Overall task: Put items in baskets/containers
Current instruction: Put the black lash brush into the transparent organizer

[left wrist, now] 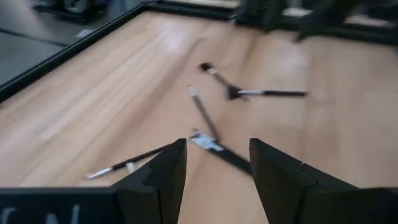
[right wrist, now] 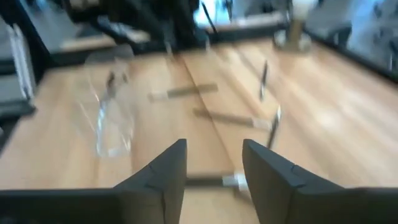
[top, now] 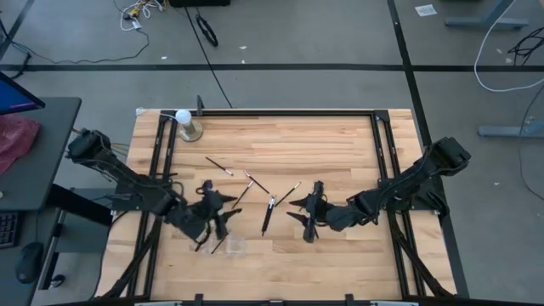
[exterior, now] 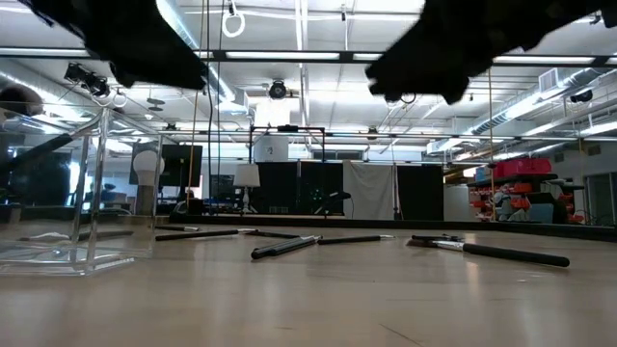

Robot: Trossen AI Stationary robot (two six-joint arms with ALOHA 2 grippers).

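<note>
While both arms hang low over the tabletop [top: 340, 136], the high view shows the left tool [top: 206, 218] at about nine o'clock from the tabletop's centre and the right tool [top: 308, 216] at about three o'clock. Makeup brushes [top: 269, 212] lie scattered between the tools and toward twelve o'clock, and a clear organizer [top: 231, 246] sits just beside the left tool. A white ball on a stand [top: 184, 124] occupies the ten o'clock corner.

Low view: the organizer [exterior: 67, 202] stands at nine o'clock, nearly see-through; the brushes [exterior: 284, 247] lie flat across the middle and out toward three o'clock. Whether any brush is already inside cannot be told.

Left wrist view: the left tool [left wrist: 217, 163] stands open and empty, with a brush [left wrist: 214, 148] lying between and just past its fingers [left wrist: 163, 171].

Right wrist view: the right tool [right wrist: 214, 162] is likewise open and empty; a silver-ferruled brush [right wrist: 214, 181] lies crosswise between its fingers [right wrist: 163, 171], and the organizer [right wrist: 115, 109] lies beyond at ten o'clock.

Handling, as judged: each brush is probably light, stiff and thin, apt to roll or pivot. Grip mid-handle, across its length, avoiding the soft bristles. The organizer may slide if nudged.
</note>
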